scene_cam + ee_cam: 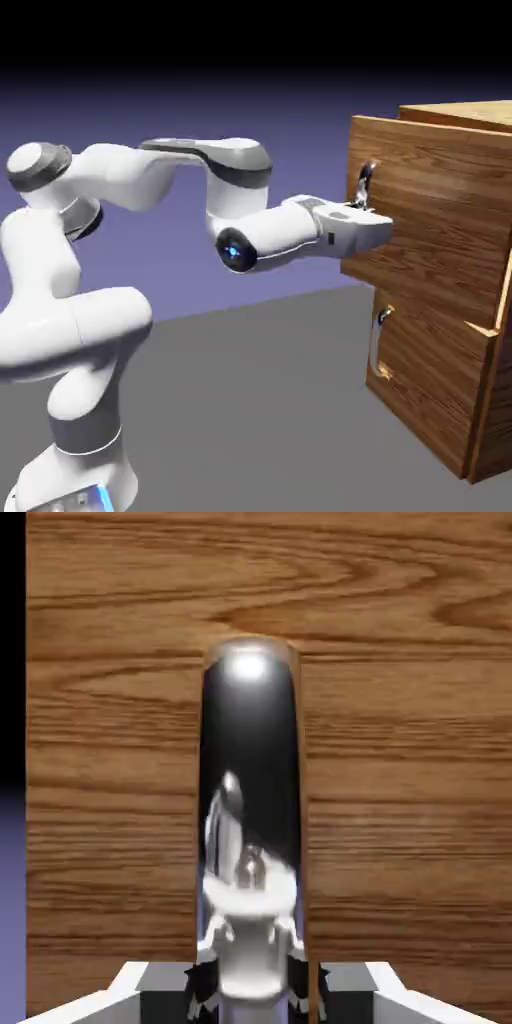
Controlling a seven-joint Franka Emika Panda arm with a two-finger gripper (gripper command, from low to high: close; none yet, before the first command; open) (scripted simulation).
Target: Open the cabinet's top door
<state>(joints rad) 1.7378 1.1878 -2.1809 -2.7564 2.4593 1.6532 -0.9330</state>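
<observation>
Blue-violet backdrop and a grey table frame the scene as I steer the white arm level toward the cabinet, which stands at the right of the exterior view. Its top door, the larger upper wood panel, already sits a little proud of the box at its handle edge, so I judge the swing barely begun. My gripper is at the lower part of the door's curved silver handle, and in the hand view that handle rises large and mirror-bright between the two fingertips, the jaws drawn in tight around the bar. I read that as a firm hold on the handle.

How it will handle, as I judge it: a rigid panel on a hinge, not fragile, moderately heavy, and free only along an arc. The polished metal looks slick, so a pinch could slide along the bar if I pull off-line. The handle is the only sensible place to take hold, and the pull should follow the door's curve outward. The lower door's handle stays out of it
</observation>
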